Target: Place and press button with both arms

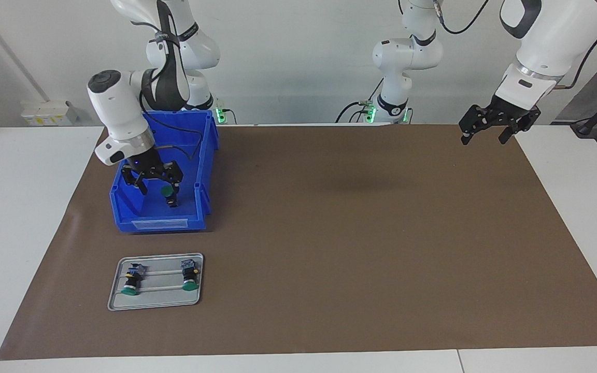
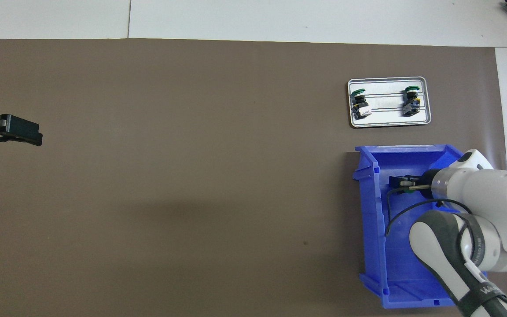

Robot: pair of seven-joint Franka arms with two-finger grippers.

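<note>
Over the blue bin (image 1: 202,171): right gripper (image 1: 159,184), jaws opening to release the button (image 1: 167,192); place step. Left gripper (image 1: 489,124) waiting over the table (image 1: 360,248), jaws apart.

Green-cap button (image 1: 167,192) w/ black body, released cap-up over blue bin (image 1: 138,212), 2 more lying on tray (image 1: 156,298)
</note>
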